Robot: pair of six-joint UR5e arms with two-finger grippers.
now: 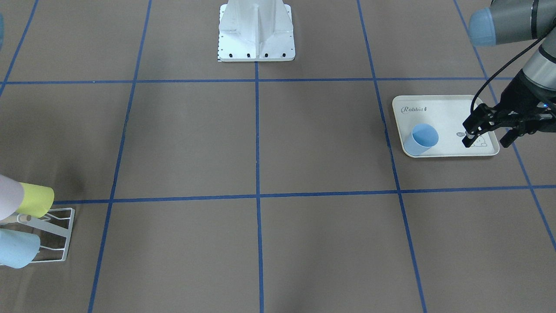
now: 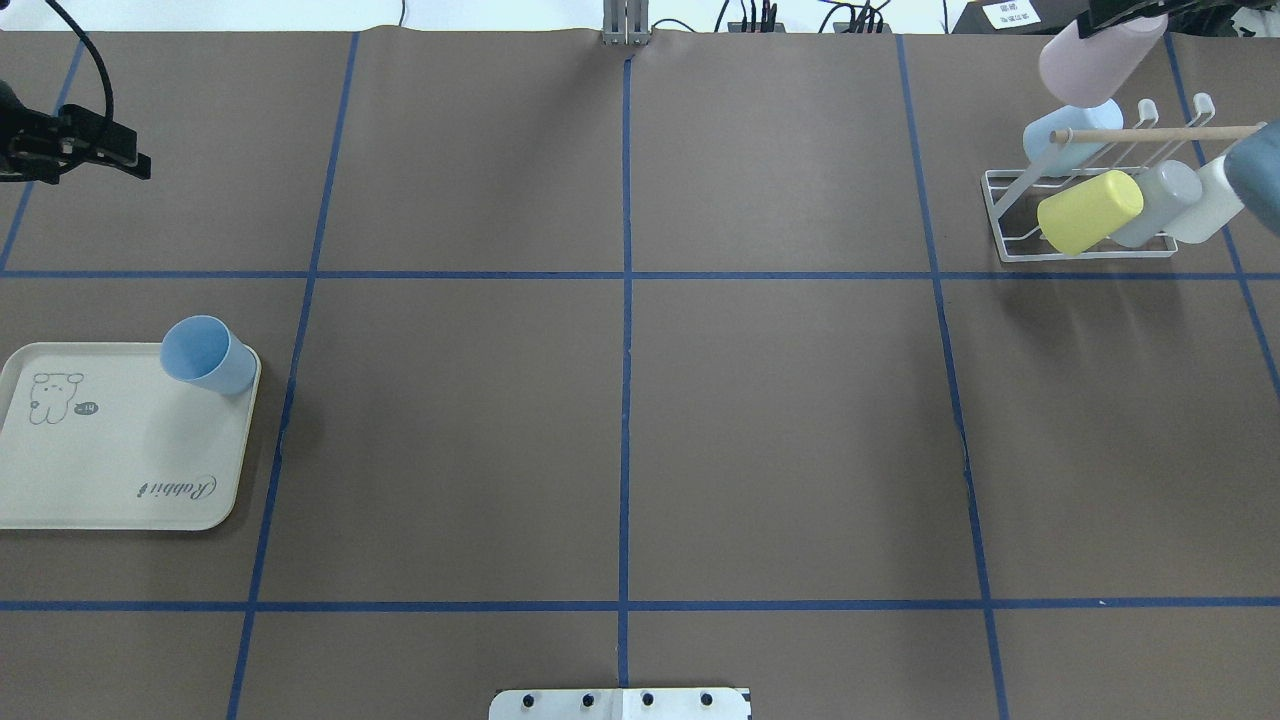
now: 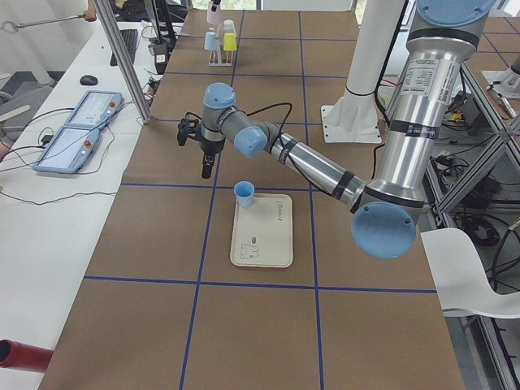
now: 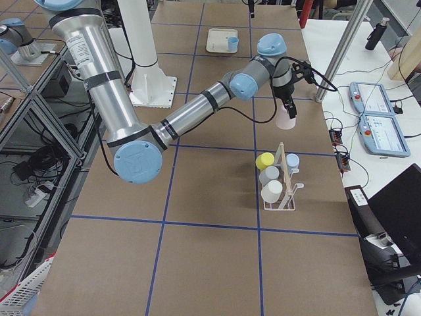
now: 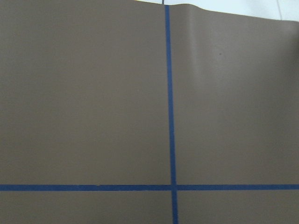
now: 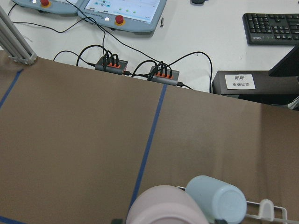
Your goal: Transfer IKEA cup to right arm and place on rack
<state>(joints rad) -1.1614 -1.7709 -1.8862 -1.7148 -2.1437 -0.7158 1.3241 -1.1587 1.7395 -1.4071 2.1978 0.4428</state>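
Pink cup [image 2: 1090, 60]: you find it tilted in the air, just above the rack's end farthest from the robot.
Right gripper [image 4: 288, 106]: clamped on the pink cup's upper end.
Rack [image 2: 1003, 215]: white wire frame on the table's right side; four cups [image 2: 1088, 212] (yellow, light blue, grey, white) lean on it.
Blue cup [image 2: 205, 352]: upright on the tray's corner toward the table's middle, far from the robot.
Tray [image 2: 110, 470]: cream, rabbit print, on the table's left side.
Left gripper [image 1: 486, 140]: fingers spread, gripping nothing, raised over the table beyond the tray on your side.
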